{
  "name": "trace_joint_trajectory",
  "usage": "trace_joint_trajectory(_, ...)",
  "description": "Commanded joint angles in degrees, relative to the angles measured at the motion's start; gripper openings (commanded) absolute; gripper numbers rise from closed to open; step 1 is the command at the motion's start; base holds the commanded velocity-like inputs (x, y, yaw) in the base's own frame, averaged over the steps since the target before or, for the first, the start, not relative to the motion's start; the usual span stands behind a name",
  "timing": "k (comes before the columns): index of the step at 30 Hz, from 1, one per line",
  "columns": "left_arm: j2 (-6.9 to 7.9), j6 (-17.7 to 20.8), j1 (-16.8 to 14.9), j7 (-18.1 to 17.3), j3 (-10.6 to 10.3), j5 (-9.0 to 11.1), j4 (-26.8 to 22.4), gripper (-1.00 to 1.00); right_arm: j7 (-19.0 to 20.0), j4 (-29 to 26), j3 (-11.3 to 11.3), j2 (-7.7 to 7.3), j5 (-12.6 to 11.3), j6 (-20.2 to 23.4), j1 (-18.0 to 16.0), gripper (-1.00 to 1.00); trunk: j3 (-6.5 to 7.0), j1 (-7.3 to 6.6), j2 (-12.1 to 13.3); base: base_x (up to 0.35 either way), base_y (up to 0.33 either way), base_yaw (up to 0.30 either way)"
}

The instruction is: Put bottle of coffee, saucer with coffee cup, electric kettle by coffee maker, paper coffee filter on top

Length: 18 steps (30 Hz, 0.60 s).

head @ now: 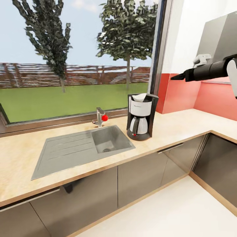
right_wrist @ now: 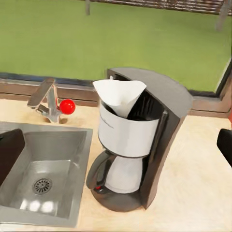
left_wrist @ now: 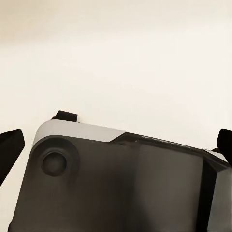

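Grey cabinet fronts [head: 138,177] sit closest to us in the head view, under the countertop [head: 171,126] with its inset steel sink [head: 82,148]; we see nothing in the basin but its drain. Just right of the sink stands the coffee maker [head: 142,117], upright on the wood-grain top, its white carafe [head: 139,125] seated in the base. Our right wrist view adds what the head view barely shows: the paper coffee filter [right_wrist: 119,96], a white cone, rests point-down in the open top of the machine, and the tap [right_wrist: 46,99] with its red knob [right_wrist: 67,106] stands behind the basin. Our right gripper [head: 176,76] hangs high, above and to the right of the coffee maker, its fingers spread wide in the wrist view and holding nothing. Our left wrist view shows pale floor and a grey housing [left_wrist: 121,183]; those fingertips sit far apart at the edges, empty.
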Motion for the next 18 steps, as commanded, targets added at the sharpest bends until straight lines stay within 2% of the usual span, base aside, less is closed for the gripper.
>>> trace_joint_trajectory(1, -0.04, 0.0, 0.0, 0.0, 0.1, 0.2, -0.1, 1.0, 0.8, -1.2, 0.2, -0.18, -0.5, 0.4, 0.9, 1.0, -0.07, 0.01, -0.1, 0.0, 0.0, 0.0)
trace_joint_trajectory(6, -0.04, 0.0, 0.0, 0.0, 0.1, 0.2, -0.1, 1.0, 6.2, -7.7, 0.2, -0.48, -0.5, 0.3, 7.6, 1.0, -0.07, 0.01, -0.1, 0.0, 0.0, 0.0)
trace_joint_trajectory(8, -0.04, 0.0, 0.0, 0.0, 0.2, 0.2, -0.1, 1.0, 8.7, -10.3, 0.2, -0.55, -0.5, 0.3, 10.9, 1.0, -0.07, 0.01, -0.1, 0.0, 0.0, 0.0)
trace_joint_trajectory(9, -0.04, 0.0, 0.0, 0.0, 0.2, 0.2, -0.1, 1.0, 11.3, -12.4, 0.1, -0.61, -0.3, 0.3, 14.2, 1.0, -0.07, 0.01, -0.1, 0.0, 0.0, 0.0)
trace_joint_trajectory(12, -0.04, 0.0, 0.0, 0.0, 0.2, 0.2, -0.1, 1.0, 14.4, -14.5, 0.1, -0.87, -0.1, 0.3, 18.8, 1.0, -0.07, 0.01, -0.1, 0.0, 0.0, 0.0)
trace_joint_trajectory(18, -0.04, 0.0, 0.0, 0.0, 0.2, 0.3, -0.1, 1.0, 17.7, -16.2, 0.1, -3.3, 0.0, -0.1, 28.2, 1.0, -0.07, 0.01, -0.1, 0.0, 0.0, 0.0)
